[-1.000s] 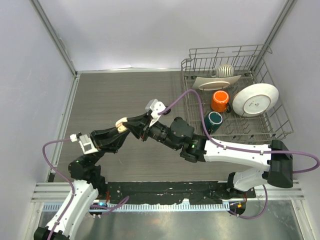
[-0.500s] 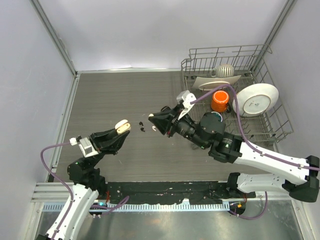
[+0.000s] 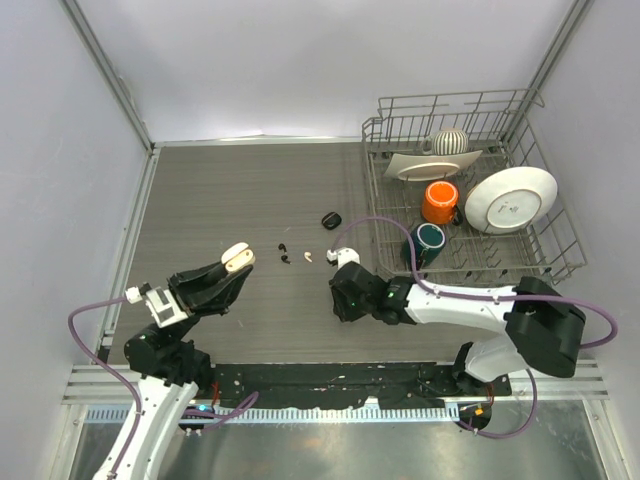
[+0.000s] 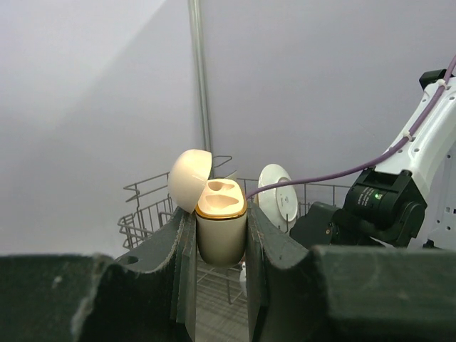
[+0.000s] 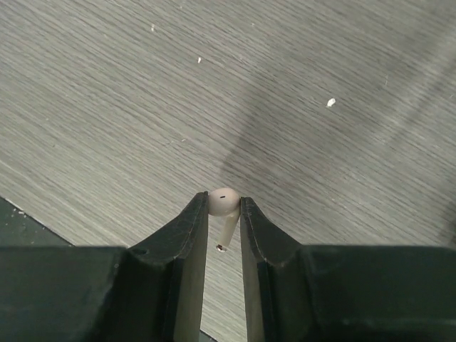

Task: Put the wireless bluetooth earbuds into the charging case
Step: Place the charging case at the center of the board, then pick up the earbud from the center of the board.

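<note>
The right claw (image 5: 224, 214) pinches a white earbud (image 5: 222, 201) at its tips. The left claw (image 3: 228, 268) clamps the open cream charging case (image 4: 221, 239), lid flipped back. The right claw is away from the case, low over the table; the next move likely calls for setting the earbud down to grip it anew.

Robot lab cell: plain white walls (image 3: 320, 60), aluminium frame post (image 3: 108, 75), staged dish rack (image 3: 455, 97).

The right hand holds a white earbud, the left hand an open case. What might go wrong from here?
The right hand pinches the white earbud by its round head only; it may slip or twist. The open case in the left hand has small holes, so a twisted stem may miss them. The loose earbuds lie on the table between the two hands; a low pass might knock them.
</note>
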Available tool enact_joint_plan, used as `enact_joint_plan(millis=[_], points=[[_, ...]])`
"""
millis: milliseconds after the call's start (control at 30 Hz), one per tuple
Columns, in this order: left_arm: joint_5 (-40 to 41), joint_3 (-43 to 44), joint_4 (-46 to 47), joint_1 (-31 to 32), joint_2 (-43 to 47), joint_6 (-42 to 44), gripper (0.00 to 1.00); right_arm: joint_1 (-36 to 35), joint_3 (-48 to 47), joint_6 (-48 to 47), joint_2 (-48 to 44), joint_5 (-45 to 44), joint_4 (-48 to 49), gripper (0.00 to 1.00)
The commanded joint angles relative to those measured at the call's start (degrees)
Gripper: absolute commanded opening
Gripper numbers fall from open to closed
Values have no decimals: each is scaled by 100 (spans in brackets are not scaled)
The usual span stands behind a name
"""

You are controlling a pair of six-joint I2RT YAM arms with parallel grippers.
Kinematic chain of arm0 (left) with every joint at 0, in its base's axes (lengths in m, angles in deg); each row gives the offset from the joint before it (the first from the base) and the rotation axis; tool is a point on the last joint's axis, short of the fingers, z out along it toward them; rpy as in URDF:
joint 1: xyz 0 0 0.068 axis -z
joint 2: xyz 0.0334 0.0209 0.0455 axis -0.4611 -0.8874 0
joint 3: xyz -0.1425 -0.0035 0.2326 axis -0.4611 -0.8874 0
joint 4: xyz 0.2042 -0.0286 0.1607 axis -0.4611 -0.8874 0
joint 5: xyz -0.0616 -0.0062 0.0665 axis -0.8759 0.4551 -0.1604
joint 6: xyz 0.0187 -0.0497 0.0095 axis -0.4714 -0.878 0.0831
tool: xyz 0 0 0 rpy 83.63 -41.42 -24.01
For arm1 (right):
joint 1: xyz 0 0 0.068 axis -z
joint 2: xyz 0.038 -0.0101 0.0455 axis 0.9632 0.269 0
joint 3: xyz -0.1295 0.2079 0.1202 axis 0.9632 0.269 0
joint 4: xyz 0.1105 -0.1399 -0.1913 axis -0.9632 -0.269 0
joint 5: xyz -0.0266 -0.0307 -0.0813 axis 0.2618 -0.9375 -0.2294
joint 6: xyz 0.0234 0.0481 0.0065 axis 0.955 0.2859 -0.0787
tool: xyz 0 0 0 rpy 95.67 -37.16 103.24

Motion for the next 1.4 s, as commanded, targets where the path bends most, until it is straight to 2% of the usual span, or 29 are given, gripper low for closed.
enact_joint_plan(millis=[0,233,367,400,500,667,1267,1367], points=[[-7,176,-141,18,29,70,0,-16,-210,341,295,57,166,1],[45,167,-202,9,29,97,0,-51,-333,421,1007,-4,-46,5],[37,167,-229,18,21,114,0,-68,-421,403,1157,-66,-185,14],[37,167,-229,18,38,123,0,-86,-473,403,1192,-57,-238,21],[28,158,-264,18,47,132,0,-95,-561,368,1280,-92,-379,31],[28,140,-343,18,100,167,0,-112,-728,245,1359,-127,-599,39],[54,132,-545,9,258,237,0,-191,-966,96,1359,-66,-880,40],[63,132,-545,18,249,237,0,-200,-992,78,1438,-57,-915,33]])
